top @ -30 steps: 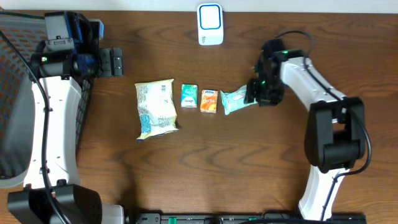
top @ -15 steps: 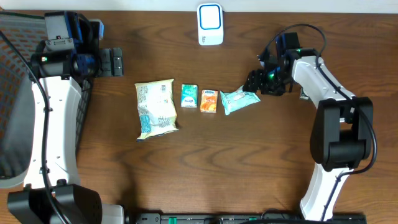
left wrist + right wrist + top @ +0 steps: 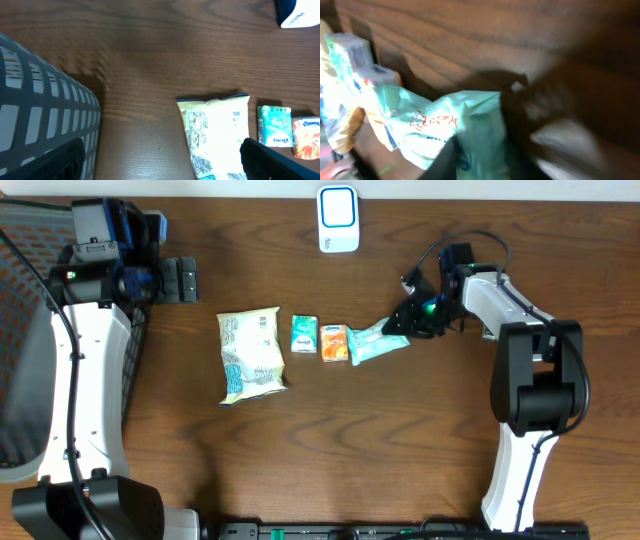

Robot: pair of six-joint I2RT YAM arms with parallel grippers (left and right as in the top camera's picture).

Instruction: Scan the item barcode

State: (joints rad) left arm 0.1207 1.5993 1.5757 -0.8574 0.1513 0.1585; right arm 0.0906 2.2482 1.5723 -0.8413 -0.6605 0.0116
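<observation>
Teal soft-plastic tissue pack (image 3: 375, 343) on brown wooden table (image 3: 400, 440), touching orange Kleenex pack (image 3: 335, 342); its red script unreadable. Right gripper (image 3: 398, 328) narrow at its end, grip unclear. Left gripper (image 3: 183, 280) wide, empty.

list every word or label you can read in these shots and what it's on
"Kleenex": on the orange tissue pack, just legible in the left wrist view.
"Kleenex": on the green tissue pack, small, seemingly the same brand.
Red lettering on the teal packet: blurred, unreadable.
Fine print on the large pale bag: too small to read.
Nothing readable on the white scanner.
</observation>
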